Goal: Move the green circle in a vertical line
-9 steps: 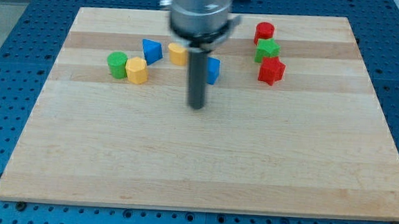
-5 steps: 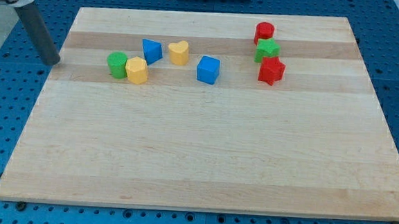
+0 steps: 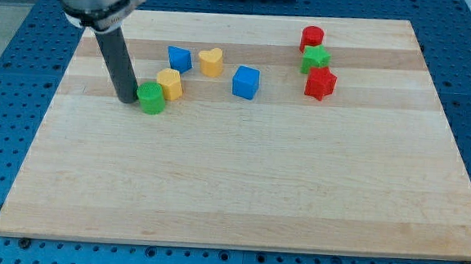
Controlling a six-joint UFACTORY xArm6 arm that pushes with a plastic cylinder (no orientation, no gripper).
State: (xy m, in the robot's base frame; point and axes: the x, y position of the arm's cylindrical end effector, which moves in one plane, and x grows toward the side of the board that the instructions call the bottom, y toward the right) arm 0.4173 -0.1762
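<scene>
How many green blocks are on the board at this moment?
2. The green circle is at the view's left, touching my tip on its left side. The green star is at the view's upper right, between two red blocks. None appears hidden.

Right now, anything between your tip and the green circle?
No. My tip sits right against the green circle on its left in the view. The yellow block crowds its upper right.

Grey metal collar – straight dark rod below, my tip [image 3: 128, 100].
</scene>
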